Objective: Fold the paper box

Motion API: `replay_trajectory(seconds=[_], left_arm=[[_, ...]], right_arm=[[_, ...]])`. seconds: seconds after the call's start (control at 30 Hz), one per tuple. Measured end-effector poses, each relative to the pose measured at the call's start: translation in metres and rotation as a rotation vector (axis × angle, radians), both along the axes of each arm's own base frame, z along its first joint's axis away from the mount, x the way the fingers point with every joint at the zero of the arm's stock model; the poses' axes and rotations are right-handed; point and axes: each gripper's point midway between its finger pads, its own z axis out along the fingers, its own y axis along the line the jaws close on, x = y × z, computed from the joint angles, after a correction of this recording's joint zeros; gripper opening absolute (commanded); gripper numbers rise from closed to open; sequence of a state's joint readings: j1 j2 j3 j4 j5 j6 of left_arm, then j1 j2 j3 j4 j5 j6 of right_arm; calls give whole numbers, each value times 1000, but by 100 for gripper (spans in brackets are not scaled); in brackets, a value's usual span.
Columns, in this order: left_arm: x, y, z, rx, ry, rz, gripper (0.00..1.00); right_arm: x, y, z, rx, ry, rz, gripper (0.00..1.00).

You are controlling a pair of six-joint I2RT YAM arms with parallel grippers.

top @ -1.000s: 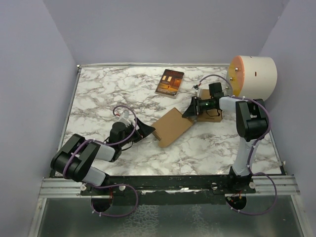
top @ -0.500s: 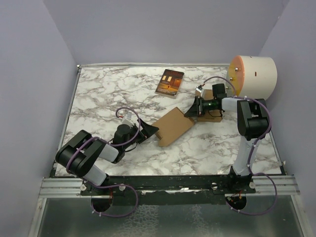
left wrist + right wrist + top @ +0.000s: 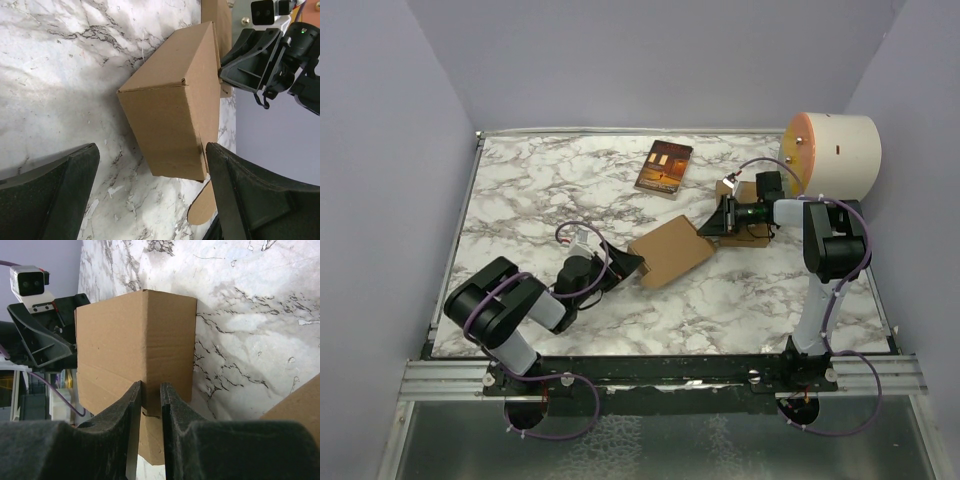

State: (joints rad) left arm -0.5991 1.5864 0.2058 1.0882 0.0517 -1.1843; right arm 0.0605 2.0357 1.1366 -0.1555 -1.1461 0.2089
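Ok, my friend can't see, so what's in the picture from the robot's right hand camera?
A brown paper box fills the middle of the view, on a white marble table, and the right gripper closes its two dark fingers on the box's nearest edge. The left gripper shows behind the box, at the left.
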Motion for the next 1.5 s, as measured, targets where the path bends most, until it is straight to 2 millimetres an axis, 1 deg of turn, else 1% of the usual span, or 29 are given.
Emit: replay_trajectory(seconds=[0.4,0.53,0.63,0.8,0.83,0.9,0.93,0.97,1.07,1.17,1.33,1.43,1.5], left_arm=[[12,-11,8,-56,-36,32,92],[18,-15,5,-72,-27,56,88],[22,-20,3,-95,-18,73,81],[26,-24,1,-137,-6,100,72],[26,-23,1,-144,-3,106,69],[27,-23,0,-152,1,117,57],[28,-23,-1,-157,5,122,53],[28,-23,-1,-158,5,123,50],[28,-23,0,-170,6,132,47],[29,-23,2,-179,4,133,42],[25,-20,2,-189,10,139,41],[22,-15,2,-189,14,150,41],[20,-13,7,-197,9,154,41]], right_arm=[[-1,0,-1,10,7,2,20],[-1,1,-1,20,9,8,20],[-1,1,-1,27,8,11,20],[-1,1,-1,32,8,14,20],[-1,1,-1,32,7,15,20],[-1,1,-1,33,7,15,21],[-1,1,-1,33,7,15,22],[-1,1,-1,33,6,15,24],[-2,1,-1,33,6,17,32],[-3,1,0,38,1,24,42],[-3,0,10,25,-43,40,54],[2,-8,16,-17,-106,28,58],[6,-15,27,-45,-166,18,61]])
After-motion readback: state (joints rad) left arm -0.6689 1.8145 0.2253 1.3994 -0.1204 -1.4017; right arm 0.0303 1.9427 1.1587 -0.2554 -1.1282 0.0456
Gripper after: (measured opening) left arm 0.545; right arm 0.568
